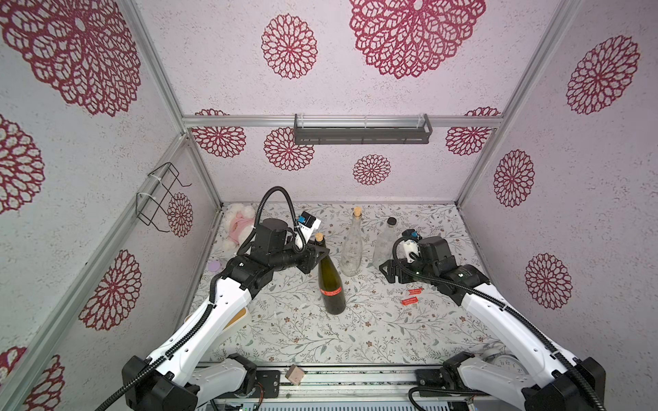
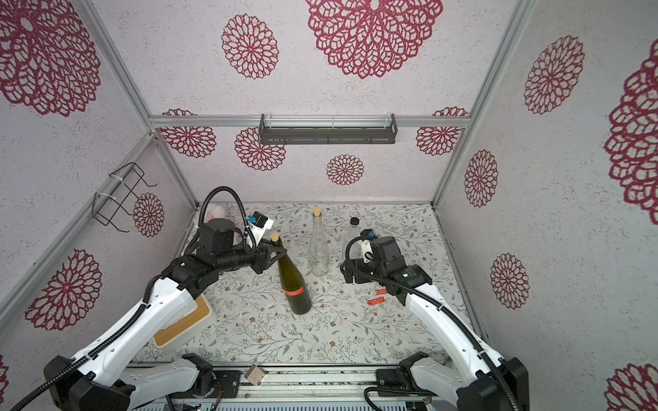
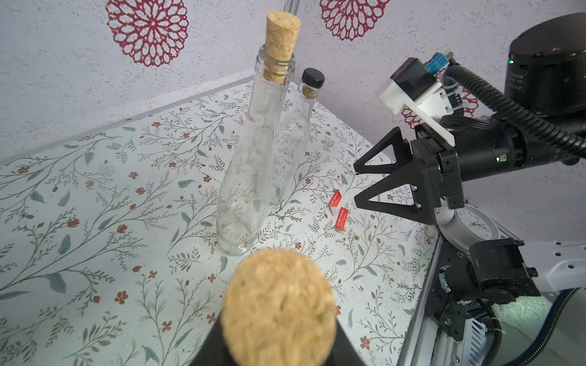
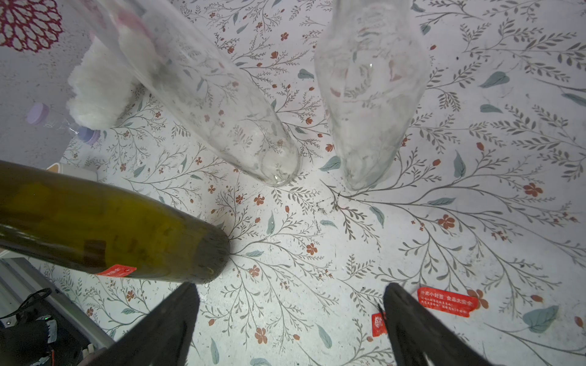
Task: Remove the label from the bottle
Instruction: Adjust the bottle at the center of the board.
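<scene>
Before me, the pale tabletop sheet (image 1: 302, 338) is patterned with grey-green sprigs and small rust flowers. The dark olive-green glass bottle (image 1: 331, 281) carries a red label (image 1: 332, 292) and a tan cork (image 1: 319, 237). My walls (image 1: 334, 92) show crimson lacy rosettes on speckled lilac-white.

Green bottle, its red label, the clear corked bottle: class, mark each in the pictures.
green bottle (image 1: 327, 272): in a top view, dark glass above the label.
red label (image 1: 332, 291): in a top view, middle of the strip.
clear corked bottle (image 1: 351, 254): in a top view, wide lower body.
</scene>
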